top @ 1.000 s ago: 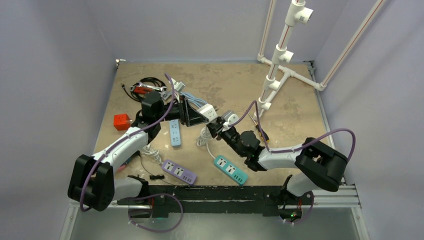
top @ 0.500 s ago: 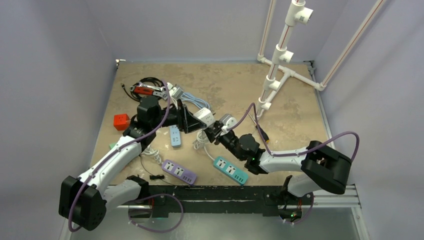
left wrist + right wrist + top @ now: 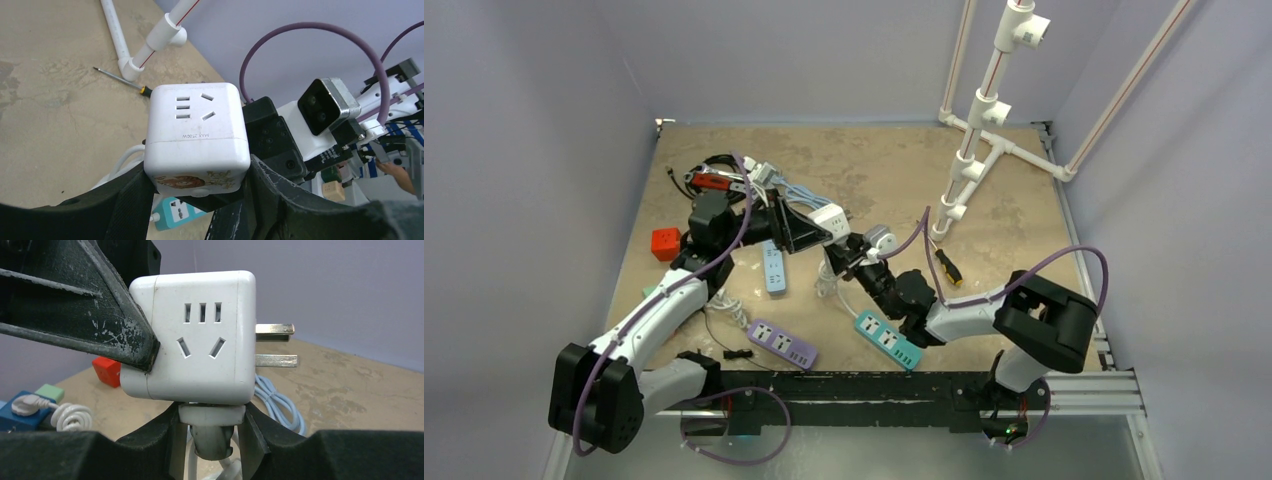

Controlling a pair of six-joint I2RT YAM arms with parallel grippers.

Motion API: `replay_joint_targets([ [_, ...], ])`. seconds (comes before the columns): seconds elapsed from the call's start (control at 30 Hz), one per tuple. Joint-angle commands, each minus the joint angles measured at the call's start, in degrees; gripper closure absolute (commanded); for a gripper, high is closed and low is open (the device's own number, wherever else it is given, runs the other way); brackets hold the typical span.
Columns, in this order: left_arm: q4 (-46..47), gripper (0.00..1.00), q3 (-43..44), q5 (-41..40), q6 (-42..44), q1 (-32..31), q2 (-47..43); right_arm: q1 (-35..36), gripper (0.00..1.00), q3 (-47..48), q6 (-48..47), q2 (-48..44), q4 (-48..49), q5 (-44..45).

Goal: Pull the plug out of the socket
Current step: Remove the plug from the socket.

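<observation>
Socket: your white cube socket (image 3: 829, 221) is up in the air above the table (image 3: 874, 165), near the middle.
Left gripper: your left gripper (image 3: 812, 229) is squeezed onto the socket, one black finger on each side, so the socket fills the gap between them.
Plug: the white plug (image 3: 212, 413) sits in the bottom face of the socket, pressed right up against it. You can see no gap between them.
Right gripper: your right gripper (image 3: 851, 257) is pinched tight on the plug, just under the socket.
Metal pins: two flat pins (image 3: 274, 330) stick out of one side of the socket, touching nothing.
Cord: a white cord (image 3: 832, 283) hangs down from the plug to the table.
Nearby: a green power strip (image 3: 886, 340) lies by your right arm.
</observation>
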Motion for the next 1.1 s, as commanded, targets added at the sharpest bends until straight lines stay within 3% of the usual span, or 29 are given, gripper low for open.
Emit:
replay_joint_targets([
  [0.0,25.3,1.0,1.51,7.85,-13.49,-0.23,-1.95,0.09,1.0,0.56,0.48,2.42,-4.56,2.3],
  [0.07,24.04,1.0,1.52,7.48,-12.62,-0.22,-2.02,0.09,1.0,0.08,0.04,1.66,-4.09,3.06],
  [0.13,15.46,1.0,2.99,4.72,-6.17,-0.22,-3.01,0.22,1.0,-0.77,-2.84,0.3,-2.95,4.83],
  [0.23,-15.52,1.0,9.54,-8.29,16.68,-0.76,-5.02,0.27,1.0,-2.12,-4.14,-2.54,-2.54,4.95],
  [0.43,-25.52,1.0,11.13,-22.89,22.97,-1.19,-4.43,2.02,1.0,-5.16,-8.88,-9.99,-2.53,4.55],
  [0.57,-24.57,1.0,10.59,-24.45,22.24,-1.1,-3.64,3.35,1.0,-6.14,-10.33,-12.02,-2.66,4.88],
  [0.73,-20.51,1.0,9.65,-18.92,19.4,-0.15,-3.87,3.35,1.0,-5.39,-9.0,-7.61,-1.16,6.66],
  [0.93,-4.63,1.0,6.08,-5.45,7.61,2.14,-4.01,2.55,1.0,-2.04,-5.31,-1.71,-5.25,7.14],
  [1.07,4.59,1.0,4.57,-1.27,-0.01,2.59,-3.25,0.81,1.0,0.21,0.45,0.48,-8.98,6.23],
])
